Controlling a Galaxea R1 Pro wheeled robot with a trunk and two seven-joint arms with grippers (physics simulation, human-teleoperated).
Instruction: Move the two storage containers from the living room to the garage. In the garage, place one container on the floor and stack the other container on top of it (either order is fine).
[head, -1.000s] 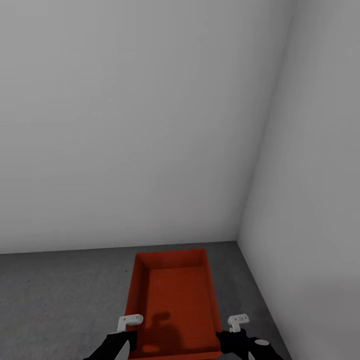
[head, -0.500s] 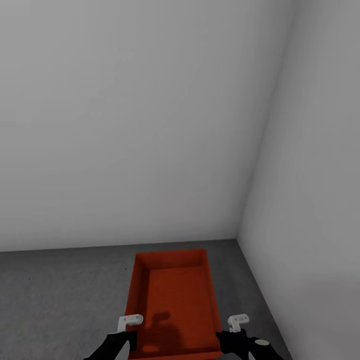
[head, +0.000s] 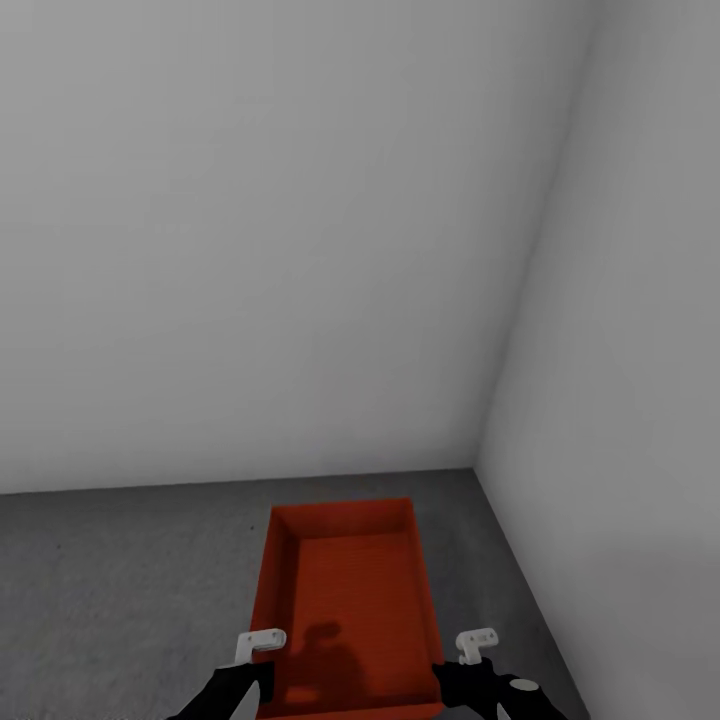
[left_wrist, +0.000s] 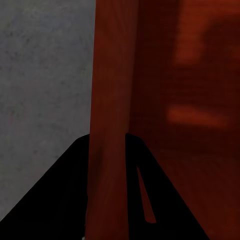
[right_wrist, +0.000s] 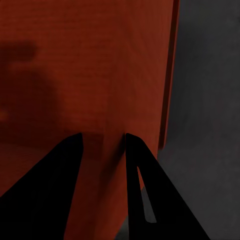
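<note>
Head view: orange-red storage container (head: 345, 610), open top up, long axis running away toward the garage corner of pale grey walls (head: 250, 250), above dark grey floor (head: 110, 590). Left wrist view: left gripper (left_wrist: 107, 145) clamped astride its side wall. Right wrist view: right gripper (right_wrist: 102, 145) with both fingers on the inner side of the opposite wall.

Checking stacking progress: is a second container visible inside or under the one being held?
No. The head view shows one container, its inside bare, over the floor.
</note>
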